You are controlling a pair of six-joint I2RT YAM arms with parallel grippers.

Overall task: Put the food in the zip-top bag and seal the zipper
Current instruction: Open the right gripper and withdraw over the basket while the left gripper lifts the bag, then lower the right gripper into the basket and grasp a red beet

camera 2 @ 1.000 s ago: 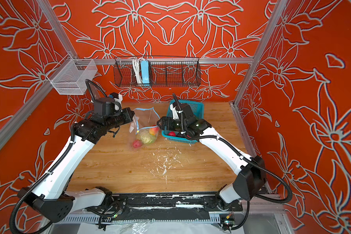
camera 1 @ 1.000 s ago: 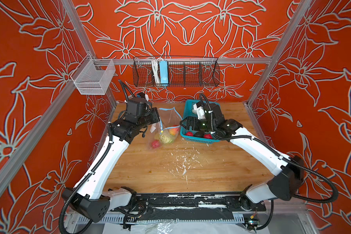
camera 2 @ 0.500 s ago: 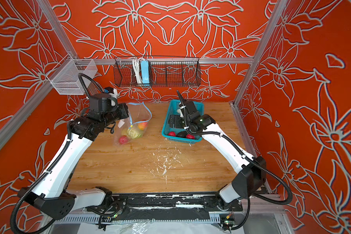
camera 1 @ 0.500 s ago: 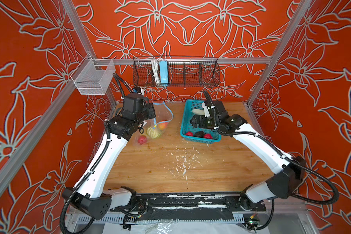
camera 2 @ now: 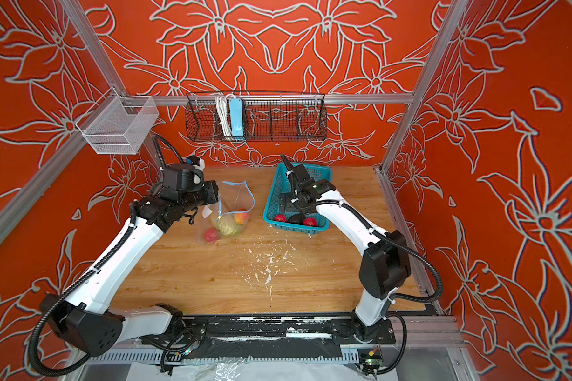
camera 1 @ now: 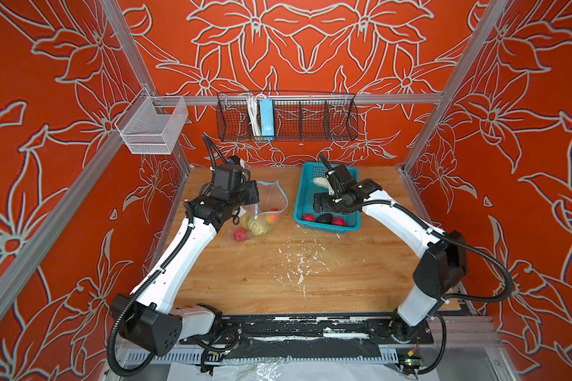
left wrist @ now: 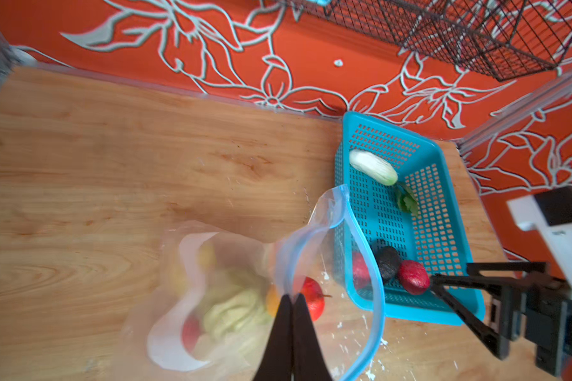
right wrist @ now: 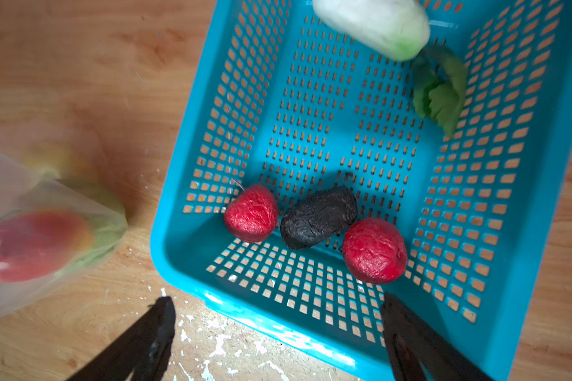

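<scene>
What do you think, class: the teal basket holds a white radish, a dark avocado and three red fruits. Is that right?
Not quite. The teal basket holds a white radish, a dark avocado and two red fruits, not three; the right wrist view shows it.

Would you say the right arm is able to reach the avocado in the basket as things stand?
Probably yes: the open right gripper hangs over the basket rim, and nothing covers the avocado, though red fruits crowd both its ends.
</scene>
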